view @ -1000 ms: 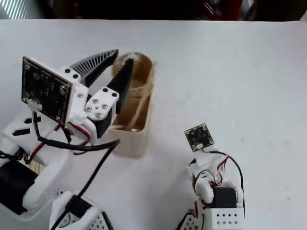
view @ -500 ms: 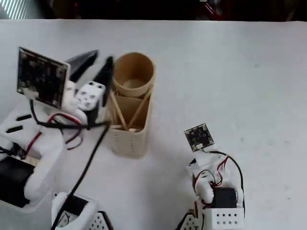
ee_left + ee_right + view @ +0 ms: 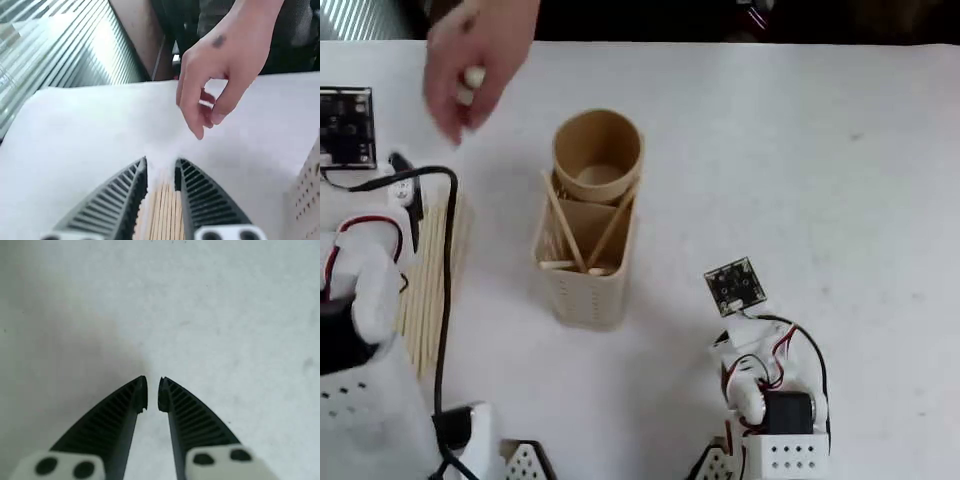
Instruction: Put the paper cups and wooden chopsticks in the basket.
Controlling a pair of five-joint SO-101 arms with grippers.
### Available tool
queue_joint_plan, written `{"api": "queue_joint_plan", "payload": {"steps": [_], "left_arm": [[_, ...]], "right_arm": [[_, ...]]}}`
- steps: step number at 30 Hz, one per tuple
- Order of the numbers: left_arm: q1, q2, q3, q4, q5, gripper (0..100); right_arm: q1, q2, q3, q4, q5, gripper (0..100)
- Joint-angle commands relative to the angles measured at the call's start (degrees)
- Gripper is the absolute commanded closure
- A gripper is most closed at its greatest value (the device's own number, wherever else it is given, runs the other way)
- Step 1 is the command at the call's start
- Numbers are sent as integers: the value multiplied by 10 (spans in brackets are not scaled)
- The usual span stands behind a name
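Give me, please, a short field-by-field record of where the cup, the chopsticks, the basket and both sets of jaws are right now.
basket: upright on the table, between the two arms
paper cup: standing in the basket's far end
chopsticks in basket: a few, leaning crossed in the near part
loose chopsticks: lying flat on the table by the left arm, outside the basket
left jaws: open, above the loose chopsticks, holding nothing
right jaws: almost together, over bare table, holding nothing
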Motion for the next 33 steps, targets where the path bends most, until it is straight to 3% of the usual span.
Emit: {"api": "queue_joint_plan", "payload": {"steps": [1, 14, 16, 21, 26, 33], "left_arm": [[-16, -4, 47, -15, -10, 888], [-56, -4, 122, -34, -4, 887], [-44, -4, 143, -52, 26, 887], [11, -4, 250, -143, 81, 887], [22, -8, 384, -266, 113, 888], [2, -48, 357, -203, 161, 888]], "right_arm": [[6, -4, 5, 3, 4, 946], [6, -4, 5, 3, 4, 946], [6, -4, 5, 3, 4, 946], [6, -4, 5, 3, 4, 946], [6, -4, 5, 3, 4, 946], [6, -4, 5, 3, 4, 946]]}}
